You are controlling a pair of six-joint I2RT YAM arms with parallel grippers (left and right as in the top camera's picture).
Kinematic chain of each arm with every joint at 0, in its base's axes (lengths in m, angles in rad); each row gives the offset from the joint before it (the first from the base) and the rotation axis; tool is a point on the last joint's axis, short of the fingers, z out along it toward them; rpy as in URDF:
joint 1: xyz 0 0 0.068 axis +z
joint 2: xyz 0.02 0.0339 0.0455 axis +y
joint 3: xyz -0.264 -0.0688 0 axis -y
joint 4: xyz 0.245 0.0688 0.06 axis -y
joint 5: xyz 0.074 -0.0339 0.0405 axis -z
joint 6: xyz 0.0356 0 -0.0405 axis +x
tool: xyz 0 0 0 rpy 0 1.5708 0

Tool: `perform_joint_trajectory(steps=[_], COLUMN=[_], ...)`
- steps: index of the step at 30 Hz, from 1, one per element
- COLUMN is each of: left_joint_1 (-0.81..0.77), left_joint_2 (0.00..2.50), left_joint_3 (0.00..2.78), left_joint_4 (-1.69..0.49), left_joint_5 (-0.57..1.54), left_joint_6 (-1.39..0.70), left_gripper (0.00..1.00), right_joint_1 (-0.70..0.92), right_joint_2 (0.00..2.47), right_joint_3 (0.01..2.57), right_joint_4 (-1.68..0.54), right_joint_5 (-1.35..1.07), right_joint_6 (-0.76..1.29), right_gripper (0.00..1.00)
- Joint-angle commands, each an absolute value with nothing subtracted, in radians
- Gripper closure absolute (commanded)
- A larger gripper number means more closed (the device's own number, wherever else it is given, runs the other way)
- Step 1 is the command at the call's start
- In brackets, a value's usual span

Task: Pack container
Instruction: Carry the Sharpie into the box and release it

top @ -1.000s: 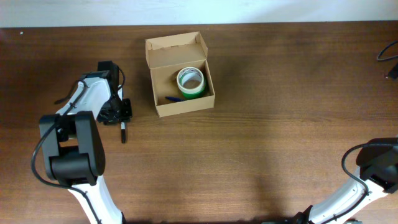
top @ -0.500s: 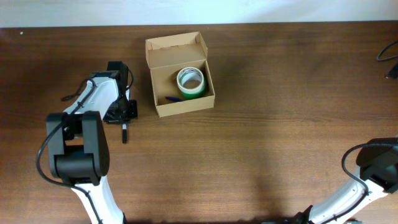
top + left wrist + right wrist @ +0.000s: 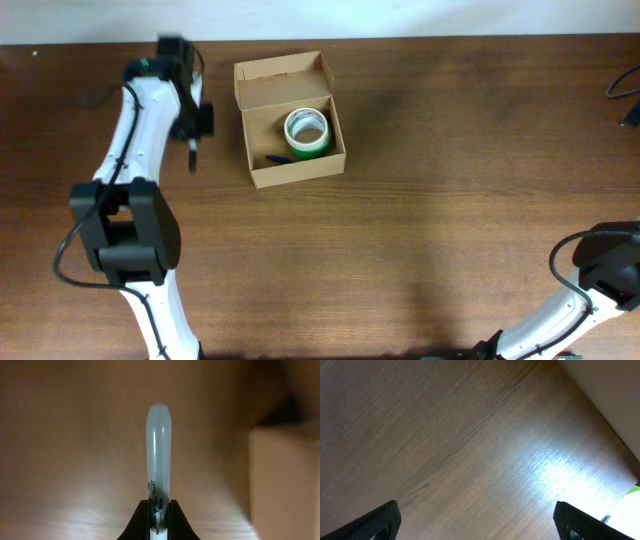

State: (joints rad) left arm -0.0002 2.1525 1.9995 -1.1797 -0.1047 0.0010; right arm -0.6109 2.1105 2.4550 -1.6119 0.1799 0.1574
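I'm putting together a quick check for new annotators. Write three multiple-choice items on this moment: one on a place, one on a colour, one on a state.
1. Where is the tape roll?
A) inside the container
B) on the table left of it
C) on a closed lid

2. What colour is the tape roll?
A) red
B) green
C) yellow

3. What is the left gripper doing?
A) open and empty
B) shut on a marker
C) shut on the tape roll

Answers: 1 A, the overhead view shows it in the open box; 2 B, its rim is green; 3 B, the left wrist view shows it clamped on the marker's barrel.
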Motion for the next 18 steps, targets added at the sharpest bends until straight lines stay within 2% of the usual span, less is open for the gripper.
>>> perform_joint_trajectory(steps=[1, 9, 18], left_joint_1=[-0.015, -0.145, -0.288], left_joint_2=[2.138, 2.138, 2.164], left_joint_3=[2.2, 2.425, 2.424], left_joint_4=[-1.213, -1.315, -1.432], left_joint_5=[-0.084, 0.073, 0.274], left_joint_6=[0.197, 0.64, 0.888], left_gripper=[0.98, 0.99, 0.98], right_joint_1=[-0.609, -0.609, -0.609], right_joint_2=[2.1, 2.1, 2.1], right_joint_3=[2.454, 2.454, 2.454], right_joint_4=[-1.611, -1.611, -1.611], right_joint_5=[0.192, 0.192, 0.192], right_joint_6=[0.157, 0.157, 0.157], right_gripper=[0.01, 0.01, 0.01])
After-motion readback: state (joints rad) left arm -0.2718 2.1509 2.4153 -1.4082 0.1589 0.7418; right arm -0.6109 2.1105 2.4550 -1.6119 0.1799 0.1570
